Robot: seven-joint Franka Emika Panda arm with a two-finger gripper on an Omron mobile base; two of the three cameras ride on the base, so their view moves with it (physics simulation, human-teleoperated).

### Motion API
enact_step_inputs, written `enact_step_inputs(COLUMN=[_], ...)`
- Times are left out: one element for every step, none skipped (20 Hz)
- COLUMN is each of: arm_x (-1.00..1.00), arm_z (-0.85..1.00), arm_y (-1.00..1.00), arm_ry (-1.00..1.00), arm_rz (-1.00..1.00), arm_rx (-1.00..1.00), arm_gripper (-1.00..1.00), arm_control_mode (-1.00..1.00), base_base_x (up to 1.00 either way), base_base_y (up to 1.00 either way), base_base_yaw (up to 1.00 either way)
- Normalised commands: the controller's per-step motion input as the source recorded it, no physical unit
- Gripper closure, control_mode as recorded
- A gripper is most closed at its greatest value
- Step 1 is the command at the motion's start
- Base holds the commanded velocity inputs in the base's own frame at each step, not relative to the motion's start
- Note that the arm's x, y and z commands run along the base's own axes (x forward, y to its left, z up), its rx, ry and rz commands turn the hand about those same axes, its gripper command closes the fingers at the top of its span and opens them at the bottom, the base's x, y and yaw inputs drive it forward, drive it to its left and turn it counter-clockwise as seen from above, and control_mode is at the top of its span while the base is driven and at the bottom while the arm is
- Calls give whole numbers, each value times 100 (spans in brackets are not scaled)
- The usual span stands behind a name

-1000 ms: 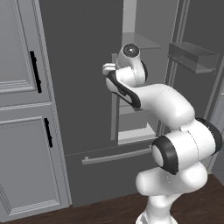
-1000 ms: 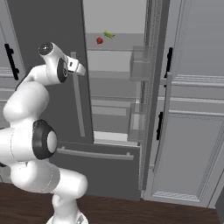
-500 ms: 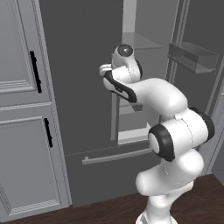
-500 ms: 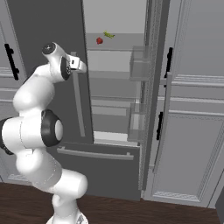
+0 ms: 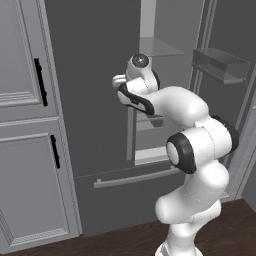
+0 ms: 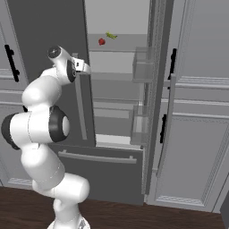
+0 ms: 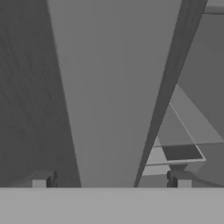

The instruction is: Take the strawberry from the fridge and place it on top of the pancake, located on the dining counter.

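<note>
The fridge [image 5: 90, 100] stands ahead with its right door [image 6: 154, 89] swung open and the lit inside showing. The strawberry [image 6: 101, 41] lies on an upper glass shelf, small and red. My gripper [image 6: 86, 68] is lower and left of it, at the top of the left door's pale bar handle [image 6: 81, 107]. In the hand view the gripper [image 7: 111, 181] is open, its fingertips [image 7: 43, 179] standing either side of the pale handle [image 7: 113, 87] and holding nothing. In the left base view the gripper [image 5: 119, 80] sits at the left door's edge. The pancake and dining counter are out of view.
A yellow-green item [image 6: 111, 35] lies just right of the berry on the same shelf. Clear door bins [image 5: 220, 65] hang on the open right door. Pale panelled cabinets [image 5: 25, 125] with black handles flank the fridge on both sides. The bottom drawer [image 6: 98, 170] is closed.
The elbow and upper arm have swung left and up toward the fridge. The hand stayed near the top of the left door's handle, edging slightly closer. The jaws stayed open.
</note>
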Motion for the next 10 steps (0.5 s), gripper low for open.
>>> enact_step_inputs(arm_x=[29, 29, 30, 34, 34, 34, 32, 30, 28, 29], arm_z=[-7, -4, -5, -6, -9, -9, -10, -18, -18, -18], arm_y=[6, 9, 10, 4, 0, 0, 0, 0, 0, 0], arm_ry=[-1, -2, -1, -1, -1, -3, -8, -10, -9, -10], arm_rz=[0, 0, 0, 0, 0, 0, 0, 0, 0, 0], arm_rx=[0, 0, 0, 0, 0, 0, 0, 0, 0, 0], arm_gripper=[-100, -100, -100, -100, -100, -100, -100, -100, -100, -100], arm_control_mode=[-100, -100, -100, -100, -100, -100, -100, -100, -100, -100], base_base_x=[0, 0, 0, 0, 0, 0, 0, 0, 0, 0], base_base_y=[0, 0, 0, 0, 0, 0, 0, 0, 0, 0], base_base_yaw=[0, 0, 0, 0, 0, 0, 0, 0, 0, 0])
